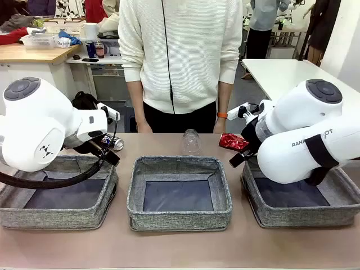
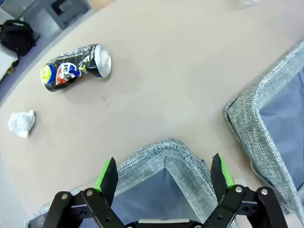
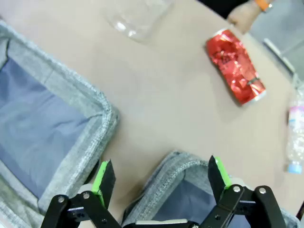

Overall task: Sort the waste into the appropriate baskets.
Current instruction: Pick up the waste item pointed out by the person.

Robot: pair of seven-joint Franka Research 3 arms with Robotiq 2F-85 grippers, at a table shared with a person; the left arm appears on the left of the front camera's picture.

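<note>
Left claw (image 2: 164, 164) wide open, empty, over left basket (image 2: 159, 152) corner. Right claw (image 3: 159, 164) likewise over right basket (image 3: 152, 187); red can (image 3: 235, 66) on worktop (image 3: 166, 95).

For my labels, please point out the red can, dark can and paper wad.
red can (image 3: 236, 66): right wrist view, crushed side.
dark can (image 2: 76, 68): left wrist view, printed side.
paper wad (image 2: 21, 123): left wrist view, its centre.

Front camera sat on my side, centred, facing across the middle basket (image 1: 179, 216) to the person (image 1: 180, 56) opposite. My wrist cameras looked steeply down, close: one over the left basket (image 2: 166, 151) corner, one over the right basket (image 3: 175, 164) corner. All three shared the middle basket's rim.
</note>
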